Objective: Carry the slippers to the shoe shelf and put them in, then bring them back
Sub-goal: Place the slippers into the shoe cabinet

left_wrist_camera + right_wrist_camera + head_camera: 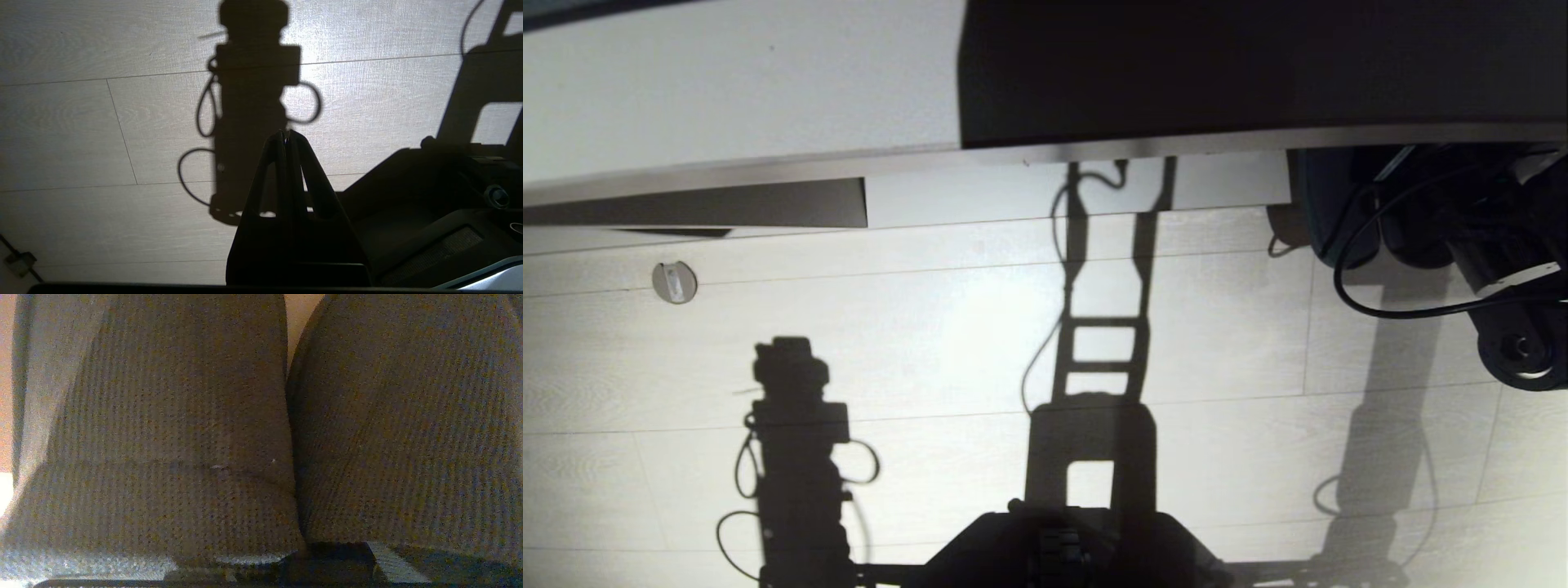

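While right pincer (331, 559) grips both slippers (171, 428) under the table (743, 90), left pincer (286, 136) hangs closed, idle; prob. carrying step, next needs sight of shoe shelf.

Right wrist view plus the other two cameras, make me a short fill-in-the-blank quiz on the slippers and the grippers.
1. The right gripper is shut on ___ slippers, which lie side by side.
2. The left gripper hangs over the floor with its fingers ___.
3. In the head view the right arm shows on the picture's ___ side.
4. The dark shapes on the floor are the robot's ___.

Missing words: two; shut; right; shadow
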